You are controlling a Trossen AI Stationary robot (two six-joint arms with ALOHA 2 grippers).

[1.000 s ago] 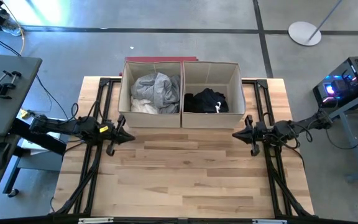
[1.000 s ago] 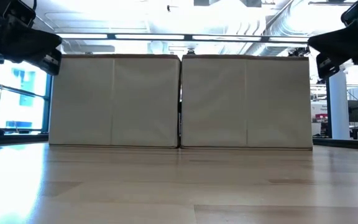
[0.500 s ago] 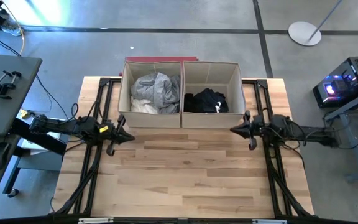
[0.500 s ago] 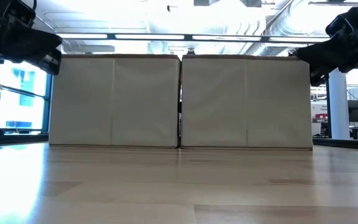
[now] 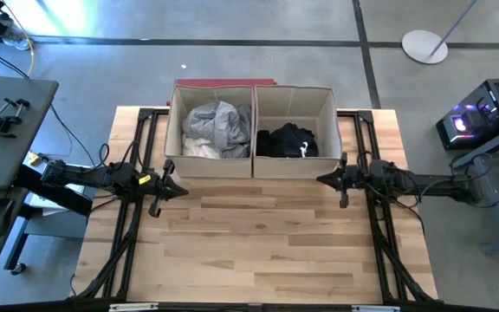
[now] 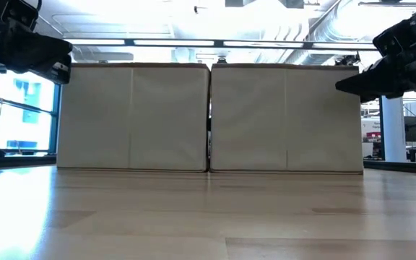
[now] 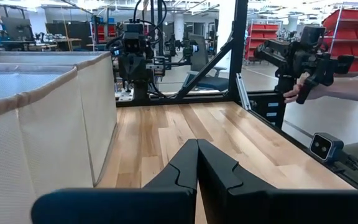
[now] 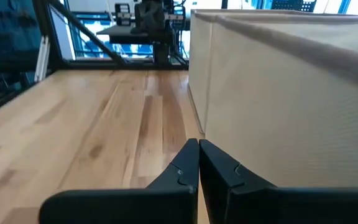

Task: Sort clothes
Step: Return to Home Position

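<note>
Right arm [image 5: 423,184] lies stretched out straighter than a second ago. Its right gripper [image 5: 321,179] has slid inward from the bench's right edge and now sits just beside the near right corner of the right fabric box [image 5: 334,121]. On the other side nothing has changed: the left gripper [image 5: 183,191] is where it was, toward the bench's left edge, just off the near left corner of the left fabric box [image 5: 172,139].

Both grippers hang clear of the bench [image 5: 267,251]. The low view puts them high up, near the level of the box rims, the right one a touch lower than the left. On the left gripper the fingers [image 7: 182,168] are pressed together with nothing between them. It's the same on the right, fingers [image 8: 185,165] together and empty, with the beige box wall running right alongside.

The two boxes stand side by side, walls touching, at the middle of the bench's far edge. All the clothes in view are inside them. A heap of light grey and white garments [image 5: 217,126] fills the left box. A pile of black garments [image 5: 288,140] lies at the bottom of the right one, with a small white patch showing at its near side. A strip of dark red mat [image 5: 210,83] peeks out behind the left box at the far edge.
</note>
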